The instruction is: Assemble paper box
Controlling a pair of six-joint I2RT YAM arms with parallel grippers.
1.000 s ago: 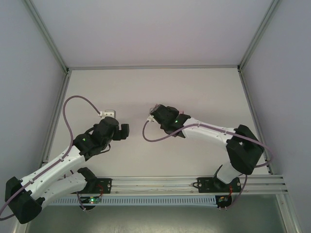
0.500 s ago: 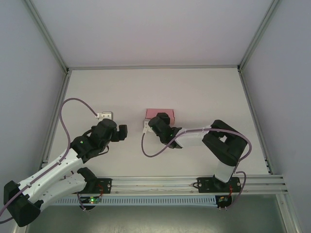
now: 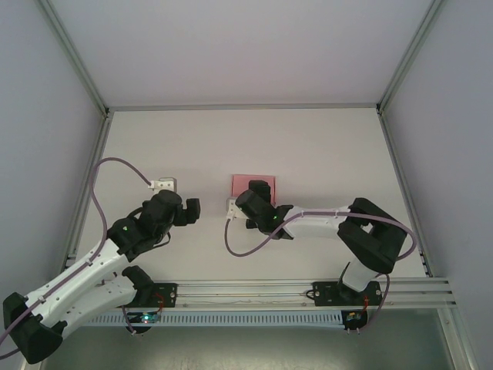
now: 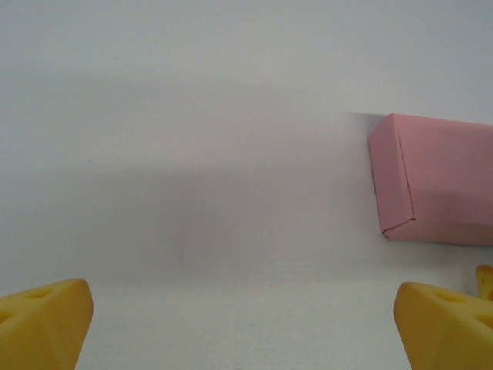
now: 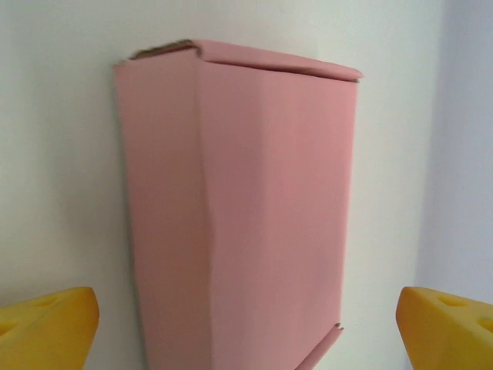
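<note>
The paper box [image 3: 245, 182] is a small closed pink rectangular box lying on the white table at its middle. My right gripper [image 3: 259, 190] hovers over its near edge and hides part of it. In the right wrist view the box [image 5: 239, 208] runs lengthwise away from the camera, and the right gripper [image 5: 246, 331] is open, its yellow fingertips [image 5: 48, 327] well apart on either side and not touching the card. My left gripper [image 3: 192, 210] is to the left of the box, open and empty. In the left wrist view the box [image 4: 435, 181] lies ahead on the right, beyond the left gripper [image 4: 246, 327].
Purple cables [image 3: 104, 185] loop off both wrists above the table. An aluminium frame rail [image 3: 308, 289] runs along the near edge and posts [image 3: 397, 154] line the sides. Bare white table [image 3: 231, 139] stretches behind the box.
The right arm came down and its gripper drew slightly toward the near side, uncovering part of the pink box. The left arm pulled back slightly toward the near left.
</note>
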